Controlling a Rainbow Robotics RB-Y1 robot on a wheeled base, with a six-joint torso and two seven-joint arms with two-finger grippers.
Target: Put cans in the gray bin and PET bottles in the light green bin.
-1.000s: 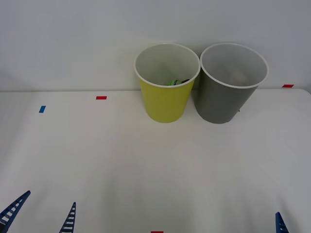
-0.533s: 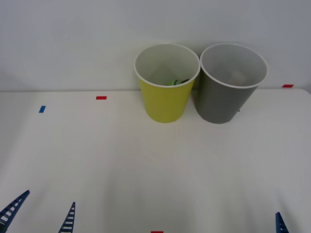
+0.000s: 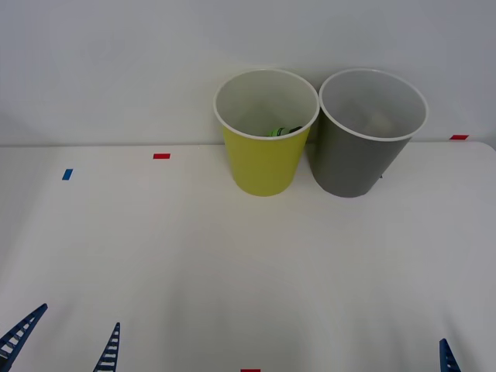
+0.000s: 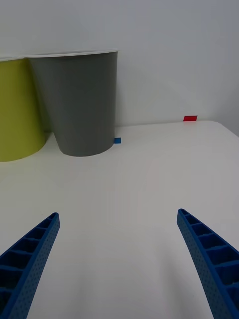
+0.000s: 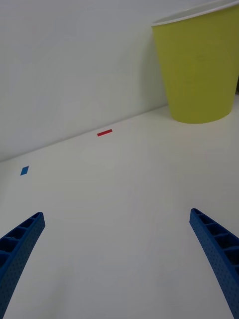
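PET bottle (image 3: 284, 131): seen lying inside light green bin (image 3: 265, 167), w/ green label; judged light, thin-walled, slippery; best gripped mid-body.
Gray bin (image 3: 358, 163): just beside, on tabletop (image 3: 232, 263).
Left gripper (image 3: 66, 346): spread wide, empty, near edge.
Right gripper (image 4: 119, 261): spread wide, empty.

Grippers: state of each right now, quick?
Left gripper: open, holding nothing, low over the table.
Right gripper: open, holding nothing, low over the table.

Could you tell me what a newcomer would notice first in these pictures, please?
Two big bins stand side by side at the table's far edge by the wall: the light green bin on the left, the gray bin on the right. A green-labelled bottle peeks from inside the green one.
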